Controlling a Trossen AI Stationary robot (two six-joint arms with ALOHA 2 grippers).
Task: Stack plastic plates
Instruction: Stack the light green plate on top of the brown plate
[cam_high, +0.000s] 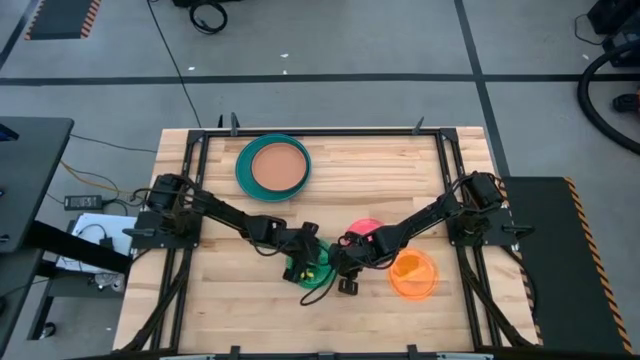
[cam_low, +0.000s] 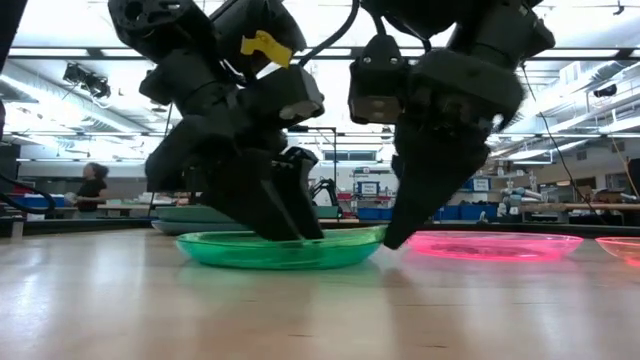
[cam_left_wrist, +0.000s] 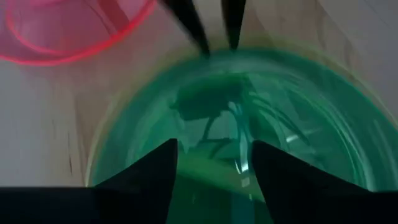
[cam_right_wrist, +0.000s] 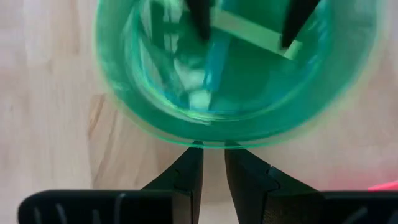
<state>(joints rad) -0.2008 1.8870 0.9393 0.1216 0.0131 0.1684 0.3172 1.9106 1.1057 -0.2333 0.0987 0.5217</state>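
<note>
A small translucent green plate (cam_high: 314, 272) lies flat on the table, also clear in the low view (cam_low: 280, 250). My left gripper (cam_left_wrist: 214, 149) is open, and its fingers point down into the plate's bowl (cam_low: 285, 215). My right gripper (cam_right_wrist: 212, 152) is open by only a narrow gap, with its tips at the plate's right-hand rim (cam_low: 385, 236). A pink plate (cam_high: 366, 229) lies just right of it and farther back. An orange plate (cam_high: 414, 273) lies to the right. A tan-brown plate (cam_high: 279, 166) sits inside a large teal plate (cam_high: 243, 170) at the far side. My left gripper reaches into the green plate from above, slanting in from the table's left, with both fingertips (cam_left_wrist: 168, 155) over the plate's floor (cam_left_wrist: 214, 124). Whether they touch it I cannot tell. My right gripper comes slanting down from the table's right. Both fingertips (cam_right_wrist: 194, 155) stand side by side against the outside of the rim (cam_right_wrist: 211, 144), and the plate lies flat on the table.
The pink plate (cam_low: 495, 243) lies close behind my right gripper, and the orange plate's edge (cam_low: 622, 247) shows farther right. Dark rails (cam_high: 196, 200) frame the wooden table. Bare wood (cam_high: 250, 310) lies on the near side. A person (cam_low: 93, 186) stands in the room beyond.
</note>
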